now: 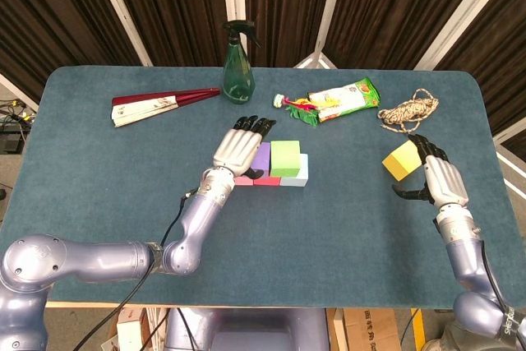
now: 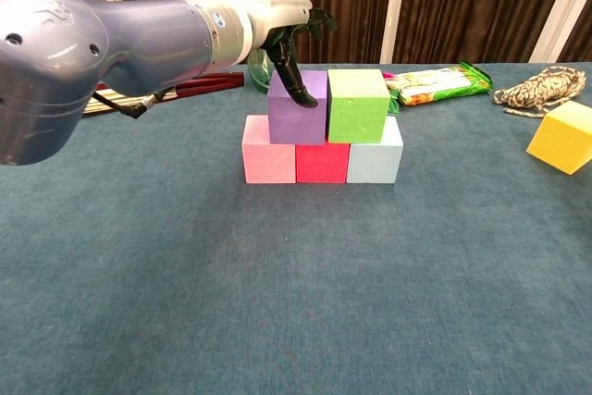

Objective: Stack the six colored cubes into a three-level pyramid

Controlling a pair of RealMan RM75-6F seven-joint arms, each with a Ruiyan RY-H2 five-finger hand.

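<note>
Pink, red and light blue cubes form a row on the table. On top of them sit a purple cube and a green cube side by side. My left hand hovers over the purple cube's left part with its fingers stretched out, holding nothing; in the chest view one dark fingertip hangs down at the cube's front top edge. The yellow cube lies alone at the right. My right hand stands just right of it, fingers spread, not gripping it.
A green spray bottle stands behind the stack. A folded red fan lies at the back left. At the back right are a snack bag and a coil of rope.
</note>
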